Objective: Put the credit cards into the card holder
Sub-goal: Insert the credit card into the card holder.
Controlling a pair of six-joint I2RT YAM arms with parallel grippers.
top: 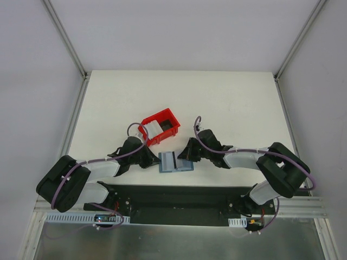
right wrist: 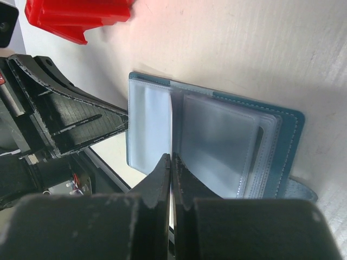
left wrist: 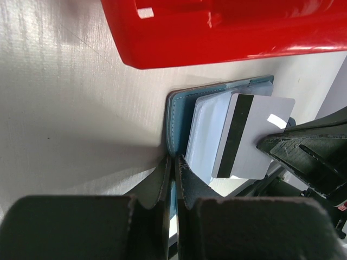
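While the left gripper (left wrist: pixel 172 162) pinches the cover of the card holder (left wrist: pixel 179 116), the right gripper (right wrist: pixel 172 160) clamps a credit card (left wrist: pixel 249 135) over it. Any tilt could make the card miss the pocket (right wrist: pixel 217 146).

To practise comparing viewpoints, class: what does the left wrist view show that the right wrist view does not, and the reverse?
Only the left wrist view: the flat face of a credit card with its black stripe, pinched at one edge by the right tool.
Only the right wrist view: a clasp tab and the clear pockets lying spread open.
Both: the teal card holder, the red bin and the white table.
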